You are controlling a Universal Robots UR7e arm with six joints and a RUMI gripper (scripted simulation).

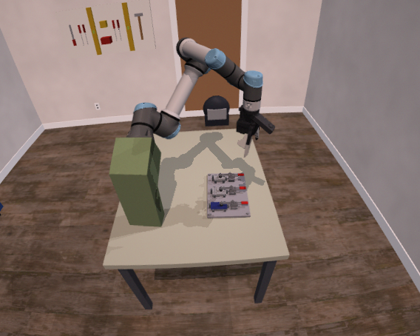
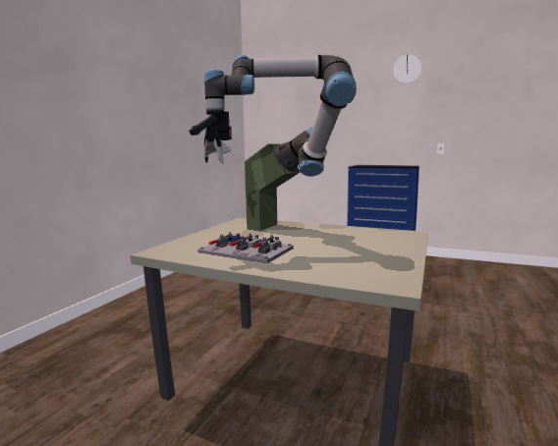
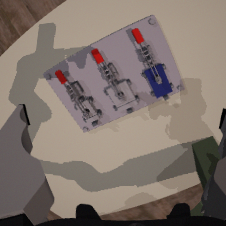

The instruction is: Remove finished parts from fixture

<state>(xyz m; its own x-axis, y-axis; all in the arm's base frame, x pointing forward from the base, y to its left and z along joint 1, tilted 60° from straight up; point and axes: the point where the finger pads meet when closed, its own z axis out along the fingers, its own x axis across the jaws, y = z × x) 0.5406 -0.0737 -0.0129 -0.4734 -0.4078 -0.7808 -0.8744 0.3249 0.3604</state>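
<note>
Table (image 1: pixel 194 244), beige top, dark legs; fixture (image 1: pixel 228 195), grey plate, three clamp stations with red handles, lying flat near the table's middle. Blue blank (image 1: pixel 218 206) clamped in the end station nearest the table's front edge; two finished parts (image 3: pixel 120 95), grey, clamped in the other two stations. Gripper (image 2: pixel 213 149) high above the table, well apart from the fixture; jaws fully spread, holding nothing. Green pedestal (image 1: pixel 136 181) carries the arm.

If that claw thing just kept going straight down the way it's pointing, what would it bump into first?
Probably the table near its far edge, just beyond the fixture. The open end effector hangs high above; depth is uncertain.
</note>
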